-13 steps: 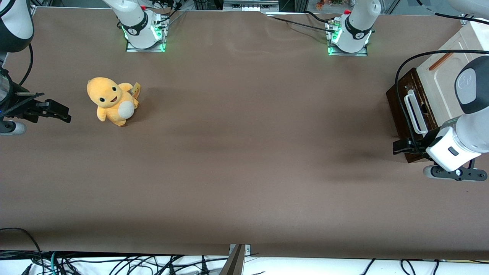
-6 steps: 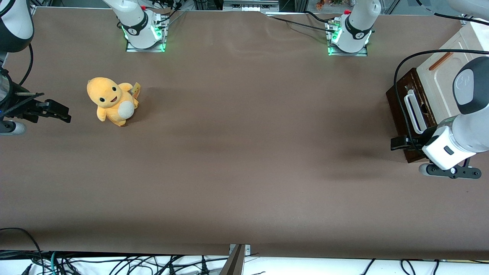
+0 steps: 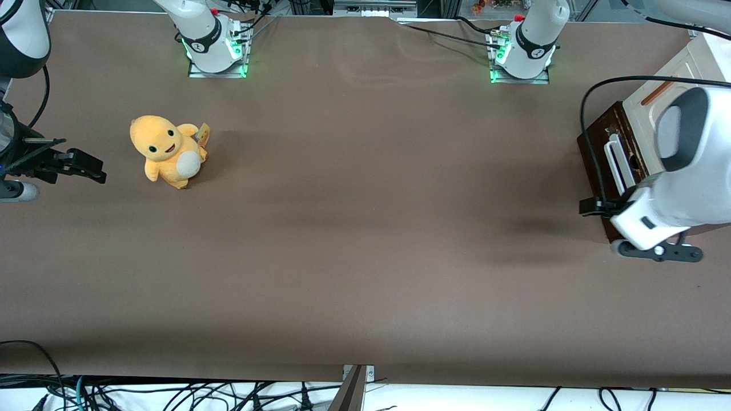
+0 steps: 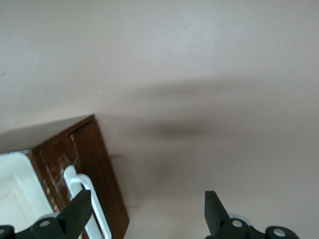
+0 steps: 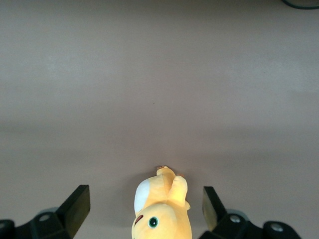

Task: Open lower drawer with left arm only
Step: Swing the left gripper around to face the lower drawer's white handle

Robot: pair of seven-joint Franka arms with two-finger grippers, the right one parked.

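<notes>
The lower drawer (image 3: 594, 149) has a dark brown front and stands at the working arm's end of the table, below a cream-white panel. Its white loop handle (image 3: 614, 162) lies along that front. In the left wrist view the brown front (image 4: 94, 149) and the handle (image 4: 73, 177) show beside bare table. My left gripper (image 3: 591, 206) hovers at the end of the drawer front nearer the front camera, just past the handle's end. It is open (image 4: 147, 215) and holds nothing. One finger (image 4: 79, 209) overlaps the handle in that view; touching or apart, I cannot tell.
The cream-white panel (image 3: 651, 108) with a thin orange-brown handle (image 3: 658, 91) sits above the drawer. A black cable (image 3: 588, 108) loops over the drawer front. A yellow plush toy (image 3: 168, 151) stands toward the parked arm's end. The two arm bases (image 3: 522, 54) stand at the table edge farthest from the front camera.
My left gripper has slid away from the front camera along the drawer front, closer to the handle's end. The drawer and the toy have not moved.
</notes>
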